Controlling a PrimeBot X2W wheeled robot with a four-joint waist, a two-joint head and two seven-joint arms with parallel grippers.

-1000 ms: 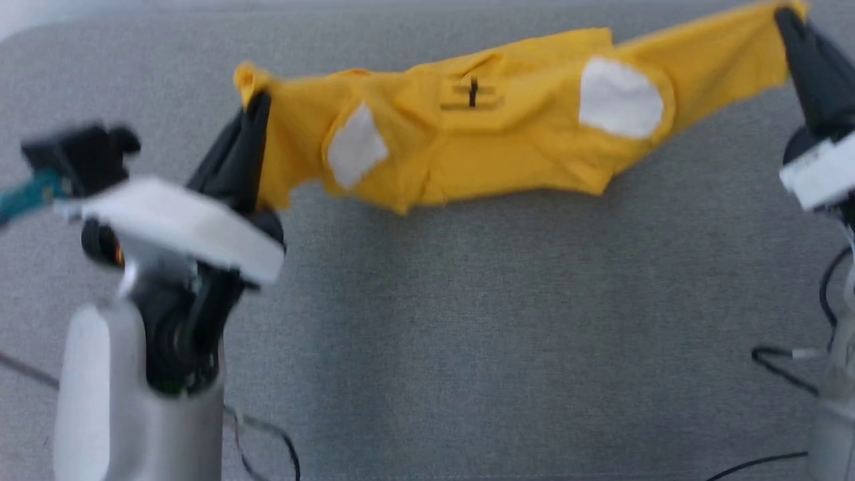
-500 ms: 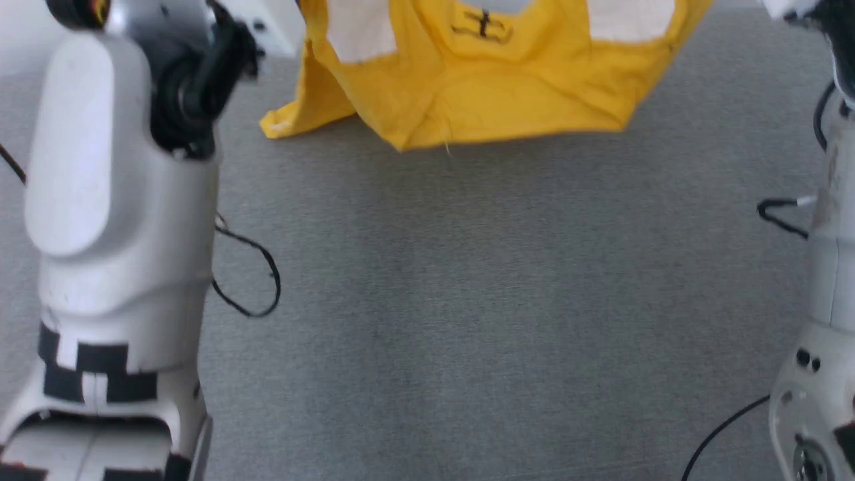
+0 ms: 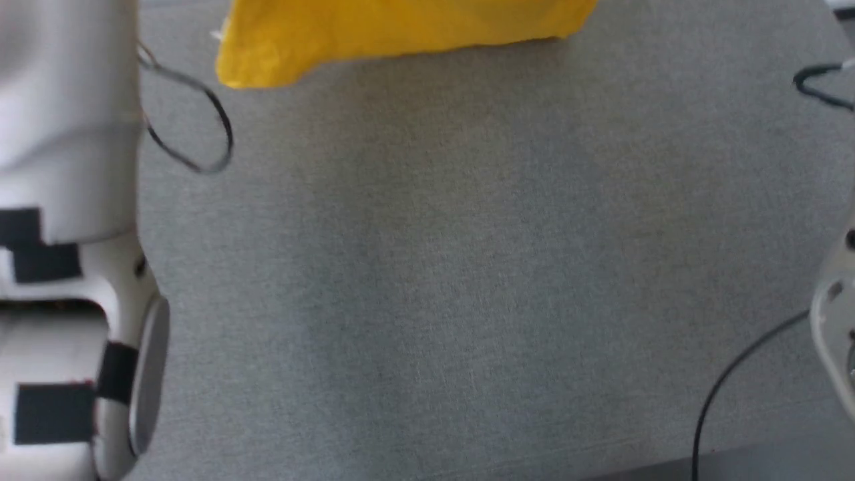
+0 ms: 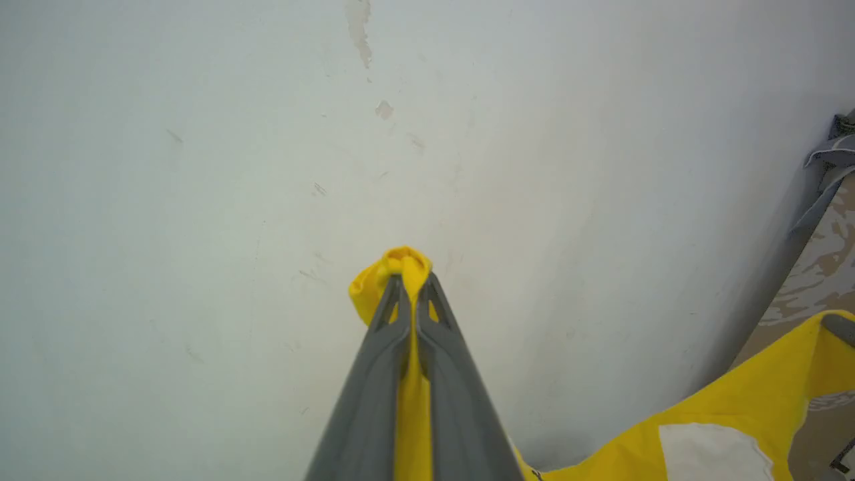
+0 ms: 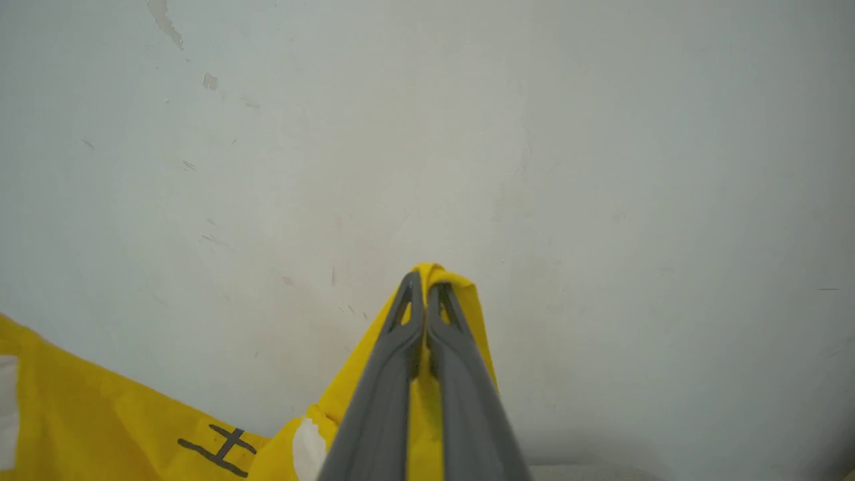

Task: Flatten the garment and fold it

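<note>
Above the far side of the grey table point(image 3: 427, 267) the garment point(image 3: 401, 27) hangs, its long axis running left to right between the arms. The left gripper point(image 4: 409, 284) and right gripper point(image 5: 422, 280) each clamp a yellow end, jaws fully closed.

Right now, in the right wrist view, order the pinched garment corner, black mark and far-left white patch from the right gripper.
1. Pinched garment corner, at the right gripper tips.
2. Black mark, lower left.
3. Far-left white patch, left edge.

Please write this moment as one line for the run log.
left gripper: shut on garment | right gripper: shut on garment | garment: hangs between both over grey surface | fold: not started
</note>
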